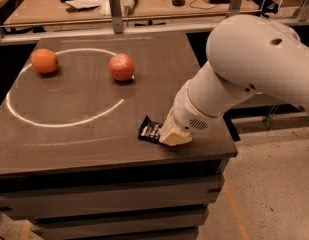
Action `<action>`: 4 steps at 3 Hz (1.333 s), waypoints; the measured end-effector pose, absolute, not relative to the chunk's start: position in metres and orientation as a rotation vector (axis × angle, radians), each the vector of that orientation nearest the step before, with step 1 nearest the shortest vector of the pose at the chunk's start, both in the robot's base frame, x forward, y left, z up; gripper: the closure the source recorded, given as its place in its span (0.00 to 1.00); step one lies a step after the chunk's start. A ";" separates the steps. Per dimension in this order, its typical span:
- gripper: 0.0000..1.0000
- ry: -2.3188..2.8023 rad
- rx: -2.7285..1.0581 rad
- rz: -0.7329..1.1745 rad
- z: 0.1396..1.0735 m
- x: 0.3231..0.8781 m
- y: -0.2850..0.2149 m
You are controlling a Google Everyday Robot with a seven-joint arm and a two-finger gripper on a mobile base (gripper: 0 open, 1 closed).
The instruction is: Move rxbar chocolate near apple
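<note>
The rxbar chocolate [149, 130] is a flat black wrapper with white lettering, lying near the front right of the dark table [69, 129]. Only its left end shows; the rest is hidden under my gripper [172, 135]. The gripper's pale fingers rest down on the bar's right part. The apple [121, 67] is reddish with a paler patch and sits well behind and left of the bar, on the far side of the table.
An orange round fruit [44, 61] sits at the far left. A white chalk-like ring [64, 121] is drawn on the table top. My large white arm [254, 64] reaches in from the right. A cluttered wooden bench [144, 4] stands behind.
</note>
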State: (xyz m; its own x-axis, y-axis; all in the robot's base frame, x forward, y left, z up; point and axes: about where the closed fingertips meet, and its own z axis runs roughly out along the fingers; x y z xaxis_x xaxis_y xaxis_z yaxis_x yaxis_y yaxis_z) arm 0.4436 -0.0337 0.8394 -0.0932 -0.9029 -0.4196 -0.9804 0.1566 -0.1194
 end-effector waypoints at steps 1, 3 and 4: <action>0.94 2.053 -1.786 0.251 0.839 0.451 -0.034; 1.00 2.047 -1.774 0.259 0.841 0.458 -0.033; 1.00 2.042 -1.741 0.276 0.853 0.463 -0.040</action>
